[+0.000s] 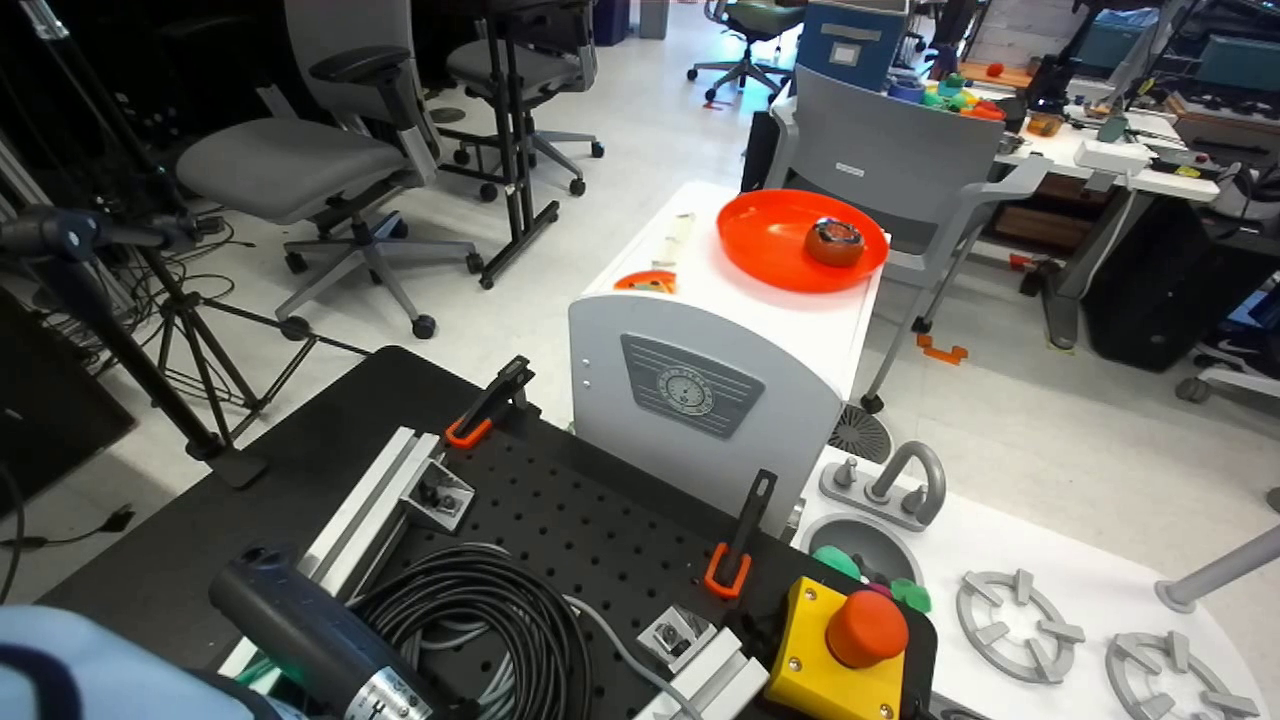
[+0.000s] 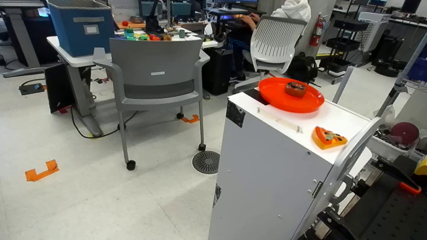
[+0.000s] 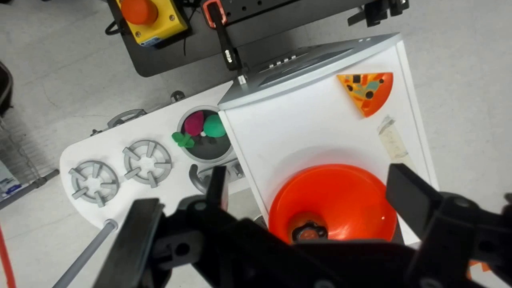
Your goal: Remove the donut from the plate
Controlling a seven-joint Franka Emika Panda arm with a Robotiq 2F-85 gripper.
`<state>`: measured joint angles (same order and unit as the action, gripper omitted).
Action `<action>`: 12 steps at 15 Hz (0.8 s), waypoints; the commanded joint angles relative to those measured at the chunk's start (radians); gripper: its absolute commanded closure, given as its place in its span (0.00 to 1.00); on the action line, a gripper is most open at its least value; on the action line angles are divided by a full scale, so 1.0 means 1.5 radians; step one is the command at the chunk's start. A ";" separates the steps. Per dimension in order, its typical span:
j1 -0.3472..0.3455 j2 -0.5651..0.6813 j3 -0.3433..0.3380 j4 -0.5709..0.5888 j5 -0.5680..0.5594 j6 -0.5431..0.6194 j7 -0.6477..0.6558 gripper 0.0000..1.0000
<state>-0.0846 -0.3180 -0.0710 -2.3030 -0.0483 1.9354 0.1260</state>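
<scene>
Orange-red and shallow, the plate (image 3: 352, 196) holds the donut (image 3: 309, 231) and stands on a white tabletop (image 3: 304, 136), the upper face of a tall, box-shaped cabinet (image 2: 262, 186). In the wrist view the end effector (image 3: 308, 182) juts in from the bottom, its two black fingers (image 3: 414, 196) spread wide, with most of the plate showing in the gap. Seen from there, the donut lies about midway between the fingers, lower than their tips, toward the left part of the plate and close to the dark body of the end effector, which covers the plate's bottom edge. How high the fingers hang above it cannot be told. In both exterior views the donut shows whole, brown with a darker, mottled top, off centre within the raised rim and apart from the end effector. A toy pizza slice (image 2: 325, 139) lies flat on the same tabletop, well apart from the plate, and a strip of tape (image 3: 392, 138) is stuck along one side between the two. Beside the cabinet, lower down, a white play counter (image 3: 90, 146) has a sink (image 3: 210, 152) with pink and green pieces (image 3: 215, 126) in it. In an exterior view a red button (image 1: 867, 628) tops a yellow housing (image 1: 830, 685) at the corner of a black, perforated board (image 1: 600, 540).
</scene>
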 commanded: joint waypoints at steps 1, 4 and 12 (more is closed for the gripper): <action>-0.014 0.030 0.018 0.021 -0.051 0.038 0.054 0.00; -0.011 0.043 0.016 0.025 -0.071 0.072 0.062 0.00; -0.002 0.093 0.001 0.074 0.001 0.118 0.036 0.00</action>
<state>-0.0882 -0.2202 -0.0618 -2.2381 -0.0912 2.0842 0.1975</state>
